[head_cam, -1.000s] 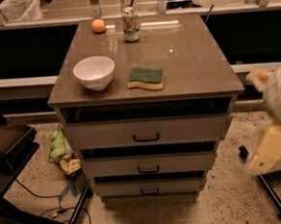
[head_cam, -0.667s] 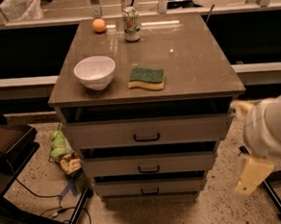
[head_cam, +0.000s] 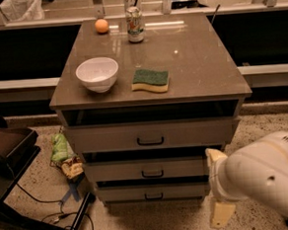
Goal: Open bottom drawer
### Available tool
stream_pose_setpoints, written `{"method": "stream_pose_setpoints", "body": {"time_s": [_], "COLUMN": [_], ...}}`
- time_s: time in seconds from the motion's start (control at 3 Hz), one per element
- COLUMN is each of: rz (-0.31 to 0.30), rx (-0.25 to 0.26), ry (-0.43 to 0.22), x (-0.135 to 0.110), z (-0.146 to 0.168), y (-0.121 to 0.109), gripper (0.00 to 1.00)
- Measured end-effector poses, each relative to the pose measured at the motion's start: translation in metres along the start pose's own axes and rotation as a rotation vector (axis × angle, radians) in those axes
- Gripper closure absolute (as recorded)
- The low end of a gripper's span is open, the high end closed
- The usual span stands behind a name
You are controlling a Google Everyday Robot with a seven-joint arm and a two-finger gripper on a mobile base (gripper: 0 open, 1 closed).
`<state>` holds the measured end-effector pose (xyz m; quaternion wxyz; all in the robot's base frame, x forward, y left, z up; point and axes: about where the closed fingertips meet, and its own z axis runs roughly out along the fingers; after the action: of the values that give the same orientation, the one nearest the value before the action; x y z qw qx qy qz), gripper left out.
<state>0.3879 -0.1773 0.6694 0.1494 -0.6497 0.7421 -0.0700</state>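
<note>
The bottom drawer (head_cam: 152, 191) is the lowest of three grey-beige drawer fronts on the cabinet, and its small black bar handle (head_cam: 153, 196) faces me. It looks pushed in, like the middle drawer (head_cam: 150, 169) and top drawer (head_cam: 150, 135). My white arm (head_cam: 262, 175) fills the lower right corner. My gripper (head_cam: 221, 213) shows as a cream-coloured piece hanging below the arm, to the right of the bottom drawer near the cabinet's lower right corner, apart from the handle.
On the cabinet top (head_cam: 199, 58) are a white bowl (head_cam: 97, 73), a green and yellow sponge (head_cam: 150, 80), a can (head_cam: 134, 24) and an orange (head_cam: 101, 25). Bags (head_cam: 65, 156), cables and a black stand (head_cam: 9, 161) lie on the floor at left.
My arm has moved left and down from the right edge, closer to the cabinet's lower right corner. The drawers and the things on top have not moved.
</note>
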Motion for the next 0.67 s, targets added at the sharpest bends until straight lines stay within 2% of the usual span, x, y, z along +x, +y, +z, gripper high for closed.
{"method": "stream_pose_setpoints", "body": {"time_s": [0.33,0.67], "rz": [0.005,0.005], "rx": [0.086,0.086], "ry": [0.007,0.007], "x": [0.0018,0.0018], "z": [0.0138,0.0138], "y": [-0.0125,-0.0125], "gripper": [0.0,0.0]}}
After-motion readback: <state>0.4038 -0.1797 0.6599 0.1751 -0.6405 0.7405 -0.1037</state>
